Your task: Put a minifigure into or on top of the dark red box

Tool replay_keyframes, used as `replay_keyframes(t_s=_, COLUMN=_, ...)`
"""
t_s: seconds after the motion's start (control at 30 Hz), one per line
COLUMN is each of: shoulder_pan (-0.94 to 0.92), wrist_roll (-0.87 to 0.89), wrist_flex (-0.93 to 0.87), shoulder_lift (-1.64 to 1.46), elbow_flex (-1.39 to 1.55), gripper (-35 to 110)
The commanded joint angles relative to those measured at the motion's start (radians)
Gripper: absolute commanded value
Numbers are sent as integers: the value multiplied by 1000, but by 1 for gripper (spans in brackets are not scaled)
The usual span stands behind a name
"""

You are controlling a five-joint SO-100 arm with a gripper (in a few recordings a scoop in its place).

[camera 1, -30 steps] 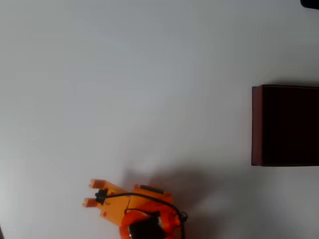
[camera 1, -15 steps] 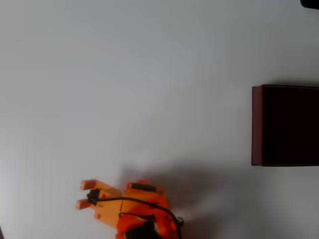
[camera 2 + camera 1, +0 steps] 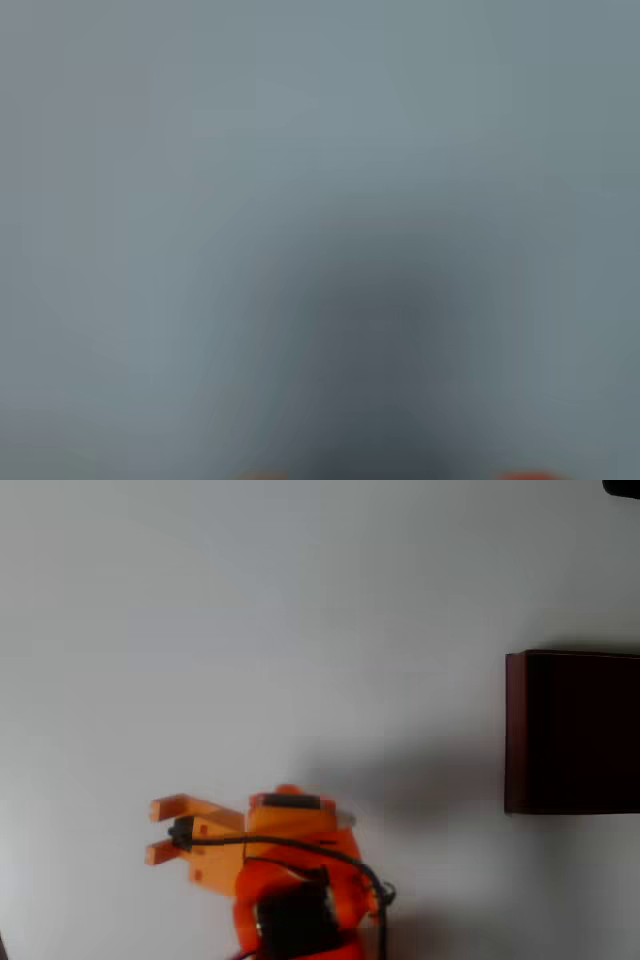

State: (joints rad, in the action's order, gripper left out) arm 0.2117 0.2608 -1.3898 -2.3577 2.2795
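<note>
In the overhead view, the orange end effector is in the lower left part of the picture, above the white bench. Its two fingers point to the left and stand apart from each other, with a clear gap between them, so it is released and nothing is seen between the fingers. A black cable runs over the orange body of the arm, and a dark block sits on the arm near the bottom edge. A soft grey shadow lies on the bench to the right of the arm and reaches toward the box. The dark red box is at the right edge of the picture, well apart from the end effector. Its left wall is dark red and its inside is almost black; the right part of it is cut by the picture's edge. I cannot make out the small white minifigure on the bench or between the fingers here, so I cannot tell where it is.

In the wrist view, everything is very blurred. A grey surface takes up the picture, with a darker patch in the lower middle. At the bottom edge two small orange spots show, one of them a fingertip of the end effector. They are apart from each other. No object can be recognised in this blur.
</note>
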Motion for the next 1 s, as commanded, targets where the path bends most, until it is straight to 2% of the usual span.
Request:
replay_keyframes(t_s=0.0, shoulder_pan=-78, wrist_roll=-63, wrist_flex=-100, shoulder_lift=12, elbow_flex=-196, gripper=4)
replay_keyframes(t_s=0.13, shoulder_pan=-224, wrist_roll=-179, wrist_flex=-189, shoulder_lift=89, elbow_flex=-391, gripper=3)
replay_keyframes(t_s=0.3, shoulder_pan=-417, wrist_roll=-313, wrist_flex=-190, shoulder_lift=149, elbow_flex=-523, gripper=3)
replay_keyframes(t_s=0.43, shoulder_pan=-538, wrist_roll=-411, wrist_flex=-172, shoulder_lift=327, elbow_flex=-675, gripper=3)
replay_keyframes(t_s=0.63, shoulder_pan=-667, wrist_roll=-526, wrist_flex=-160, shoulder_lift=690, elbow_flex=-943, gripper=3)
replay_keyframes(t_s=0.8, shoulder_pan=-738, wrist_roll=-540, wrist_flex=-18, shoulder_lift=824, elbow_flex=-940, gripper=4)
replay_keyframes(t_s=0.97, shoulder_pan=-784, wrist_roll=-581, wrist_flex=-63, shoulder_lift=1068, elbow_flex=-1124, gripper=5)
